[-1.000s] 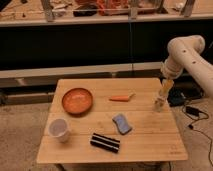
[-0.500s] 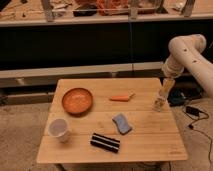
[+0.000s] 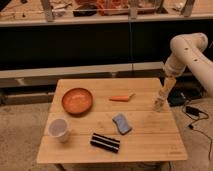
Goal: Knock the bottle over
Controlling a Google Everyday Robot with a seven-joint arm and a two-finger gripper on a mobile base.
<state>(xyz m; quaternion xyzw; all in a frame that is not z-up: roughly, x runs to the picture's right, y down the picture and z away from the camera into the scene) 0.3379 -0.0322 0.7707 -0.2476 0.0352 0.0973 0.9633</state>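
Note:
The bottle (image 3: 158,104) is small, slim and pale beige. It stands near the right edge of the wooden table (image 3: 145,140), level with the carrot. My white arm (image 3: 186,50) comes in from the upper right and bends down over that edge. My gripper (image 3: 167,89) hangs just above and slightly right of the bottle, at or very near its top. I cannot tell whether it touches the bottle.
An orange bowl (image 3: 77,100) sits at the back left, a white cup (image 3: 59,130) at the front left. A carrot (image 3: 122,97) lies mid-back, a blue-grey sponge (image 3: 121,123) in the middle, and a dark striped packet (image 3: 105,142) at the front. Cables (image 3: 196,112) lie on the floor at right.
The arm and gripper have shifted only slightly by the bottle. The bottle stays in the same spot at the table's right edge.

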